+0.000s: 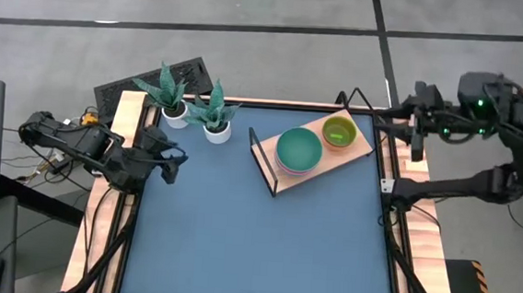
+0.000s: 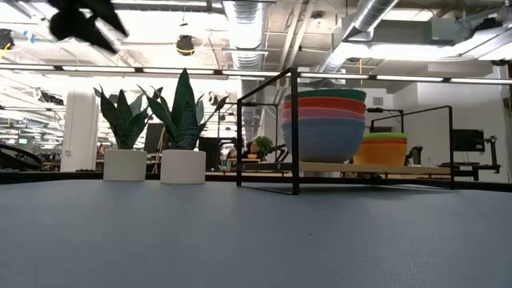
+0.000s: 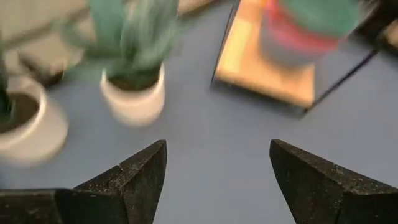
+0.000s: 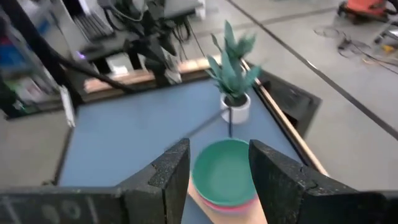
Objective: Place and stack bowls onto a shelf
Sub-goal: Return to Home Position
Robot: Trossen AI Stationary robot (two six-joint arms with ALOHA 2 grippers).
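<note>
The light-wood shelf (image 1: 353, 151) on its black wire frame stands at the table's far right. On it a stack of larger bowls (image 1: 299, 151), dark green on top over coral-red, pink and blue (image 2: 322, 126), sits beside a stack of small bowls (image 1: 340, 133) with lime green on top (image 2: 386, 149). My left gripper (image 1: 179, 164) is open and empty at the table's left edge, its fingers (image 3: 217, 177) apart over bare blue table. My right gripper (image 1: 401, 129) is open and empty, beyond the table's right edge; in its wrist view (image 4: 219, 165) the green bowl (image 4: 222, 174) shows between the fingers, far below.
Two white pots with spiky green plants (image 1: 174, 99) (image 1: 215, 117) stand at the table's far left, near my left gripper. The blue table surface (image 1: 255, 238) spreads in front of the shelf. A wooden border (image 1: 426, 241) runs along the table's sides.
</note>
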